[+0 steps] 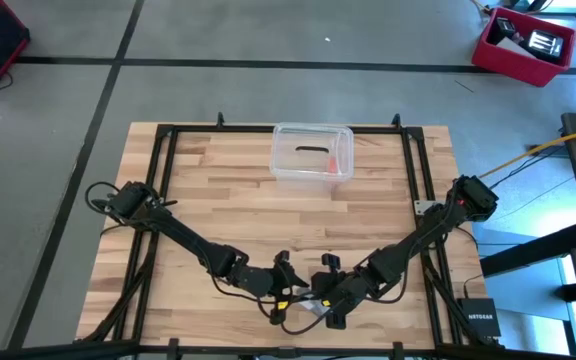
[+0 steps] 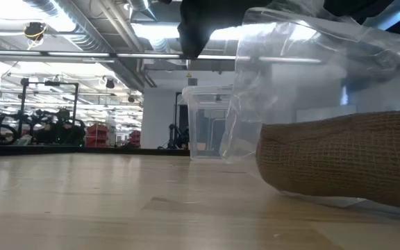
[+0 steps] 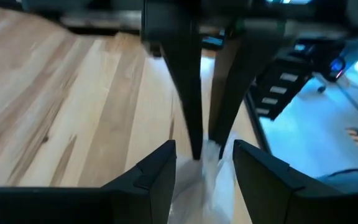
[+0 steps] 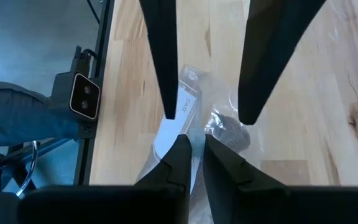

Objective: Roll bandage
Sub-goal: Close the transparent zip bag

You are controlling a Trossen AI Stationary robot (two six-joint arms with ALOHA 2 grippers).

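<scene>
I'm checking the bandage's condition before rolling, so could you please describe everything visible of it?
The bandage shows in the low view as a thick, brown, coarsely woven roll lying on its side on the wooden table, near its front edge. It looks soft and elastic. It sits inside a clear plastic bag, whose crinkled film rises above it. In the right wrist view only a small dark part of it shows through the bag.

Robot lab/workshop: exposed ceiling ducts (image 2: 40,10), more rigs (image 2: 40,125) behind, concrete floor (image 1: 268,40).

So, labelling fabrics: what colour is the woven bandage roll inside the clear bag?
Brown bandage roll, clearest in the low view.
</scene>
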